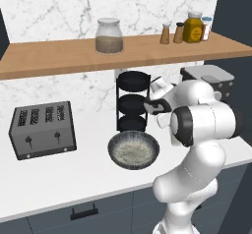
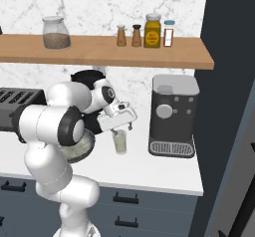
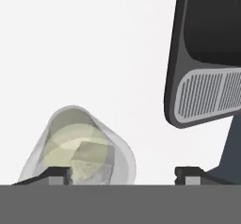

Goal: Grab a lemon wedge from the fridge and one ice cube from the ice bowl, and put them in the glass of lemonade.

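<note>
Claw (image 3: 123, 176) is spread wide, nothing between the tips. In the hand view both dark tips sit far apart at the bottom; the left one (image 3: 59, 175) overlaps the rim of the glass of lemonade (image 3: 82, 148), the right one is over bare counter near the coffee machine (image 3: 207, 77).

I see a pale cube and a yellowish piece inside the glass, sitting in the liquid. Can't tell if the left tip touches the rim or just hangs above it.

From the right base view the claw (image 2: 119, 130) hangs right over the glass (image 2: 120, 142), which stands upright on the white counter (image 2: 149, 169). Open counter runs from the glass to the coffee machine (image 2: 173, 114) on the right. Front counter edge is near the glass, some bare strip between.

Left side is tight: the ice bowl (image 1: 133, 150) sits just beside the glass, mostly behind my arm in the right base view. Behind the bowl is the black three-tier rack (image 1: 132, 102), touching or nearly so. Toaster (image 1: 43, 129) is well apart to the left, with clear counter between.

Wooden shelf (image 2: 99, 49) overhangs above the claw, with room between. Fridge (image 2: 234, 81) side panel walls off the right, past the coffee machine.
</note>
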Robot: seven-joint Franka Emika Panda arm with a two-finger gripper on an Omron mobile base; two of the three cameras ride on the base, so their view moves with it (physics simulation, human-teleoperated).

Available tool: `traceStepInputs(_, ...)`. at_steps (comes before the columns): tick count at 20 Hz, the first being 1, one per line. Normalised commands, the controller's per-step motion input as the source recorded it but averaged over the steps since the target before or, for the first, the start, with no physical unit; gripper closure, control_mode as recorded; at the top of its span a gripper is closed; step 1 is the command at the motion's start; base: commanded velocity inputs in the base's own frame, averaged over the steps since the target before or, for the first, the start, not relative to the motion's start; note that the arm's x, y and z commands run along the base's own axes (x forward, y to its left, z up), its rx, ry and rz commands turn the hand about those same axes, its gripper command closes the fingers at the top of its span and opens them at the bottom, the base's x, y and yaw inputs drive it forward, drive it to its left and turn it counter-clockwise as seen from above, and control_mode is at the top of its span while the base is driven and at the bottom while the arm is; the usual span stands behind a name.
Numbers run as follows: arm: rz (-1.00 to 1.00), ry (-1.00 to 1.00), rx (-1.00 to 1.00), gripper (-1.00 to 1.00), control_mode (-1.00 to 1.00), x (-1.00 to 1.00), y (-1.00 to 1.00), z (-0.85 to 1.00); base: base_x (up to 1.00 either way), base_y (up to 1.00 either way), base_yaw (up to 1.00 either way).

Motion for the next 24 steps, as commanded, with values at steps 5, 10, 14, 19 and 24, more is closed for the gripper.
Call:
traceStepInputs(5, 0.0, 0.0, 0.0, -1.0, -1.0, -0.4, -0.06, 0.18, 0.0, 0.0, 0.0)
traceStepInputs(10, 0.0, -0.01, 0.0, -1.0, -1.0, -0.58, -0.11, 0.29, 0.0, 0.0, 0.0)
traceStepInputs(14, 0.0, -0.1, 0.0, -1.0, -1.0, -0.6, -0.04, 0.41, 0.0, 0.0, 0.0)
traceStepInputs(19, 0.0, -0.23, 0.07, -1.0, -1.0, -0.7, 0.0, 0.5, 0.0, 0.0, 0.0)
traceStepInputs(24, 0.0, -0.36, 0.28, -1.0, -1.0, -0.92, 0.0, 0.32, 0.0, 0.0, 0.0)
